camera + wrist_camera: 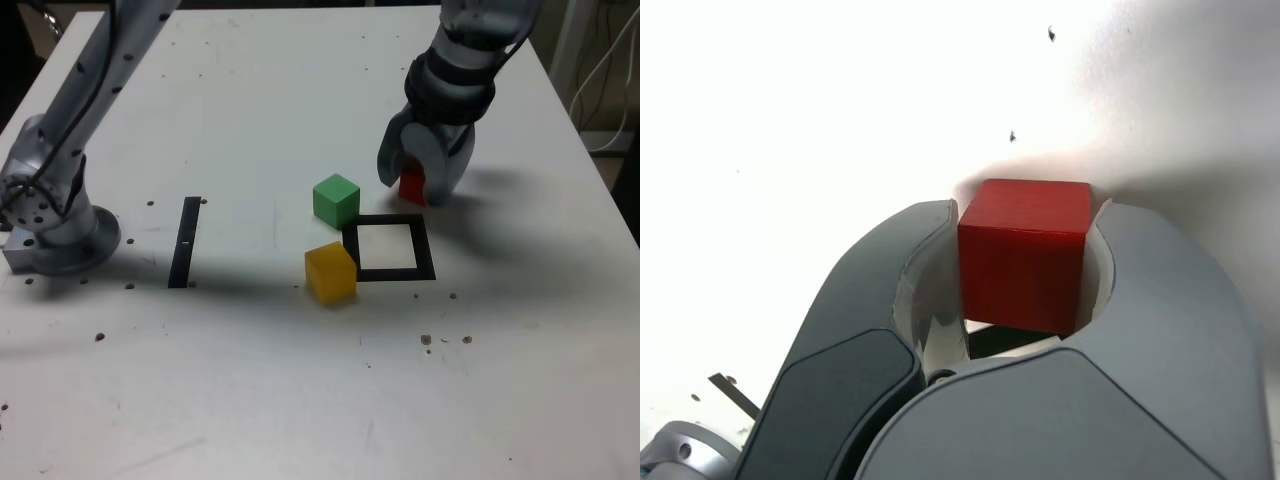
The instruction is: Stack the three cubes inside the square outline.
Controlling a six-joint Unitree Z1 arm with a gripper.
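Tabletop (300, 400): white, flecked with small dark specks, carrying everything in the scene.
Arm base (55, 225): grey, at the exterior view's left edge, well apart from the cubes.
End effector (420, 185): pointing down at the far right of the exterior view, its grey jaws closed against two opposite sides of the red cube.
Square outline (389, 248): thick black border around a pale centre, nothing inside it, just near of the end effector.
Black strip (185, 241): narrow and straight, left of the cubes.
Yellow cube (330, 271): just beside the outline's near-left corner.
Green cube (336, 200): beside the outline's far-left corner.
Red cube (1025, 253): clamped between the jaws, just beyond the outline's far-right corner.
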